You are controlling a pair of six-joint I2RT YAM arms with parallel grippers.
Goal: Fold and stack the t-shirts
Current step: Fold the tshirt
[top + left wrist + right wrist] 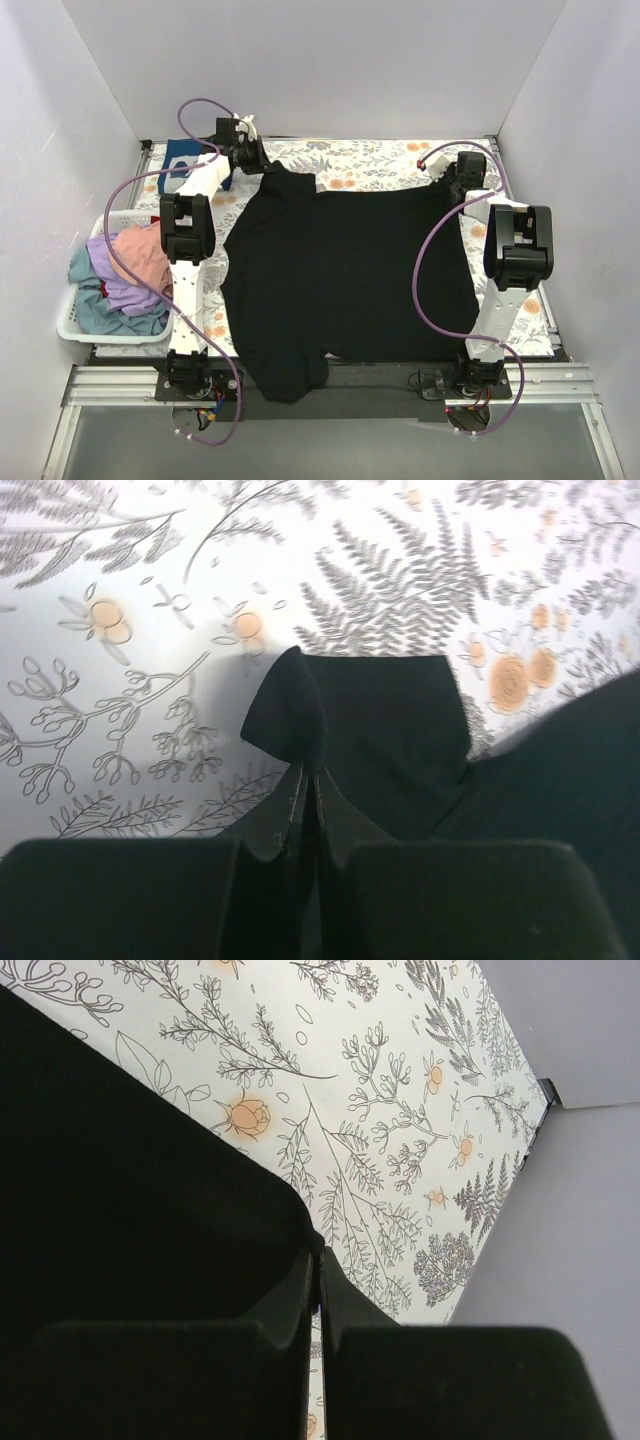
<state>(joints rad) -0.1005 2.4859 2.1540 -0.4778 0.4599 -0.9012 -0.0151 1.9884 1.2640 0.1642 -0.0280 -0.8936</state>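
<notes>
A plain black t-shirt [350, 270] lies spread over the floral table cover, a sleeve hanging over the near edge. My left gripper [252, 157] is at the shirt's far left corner and is shut on a fold of black cloth [390, 730]; the fingertips don't quite meet [308, 772]. My right gripper [452, 180] is at the far right corner, shut on the shirt's edge [120, 1180], with its tips together [320, 1253]. Pink [140, 255], lavender [130, 295] and teal-blue [95, 310] tees lie bunched in the basket. A blue folded item with a white mark [185, 158] sits far left.
The white plastic basket [75, 335] stands off the table's left edge beside the left arm. The floral table cover [370, 160] shows bare along the far side and on the right. White walls close in on three sides.
</notes>
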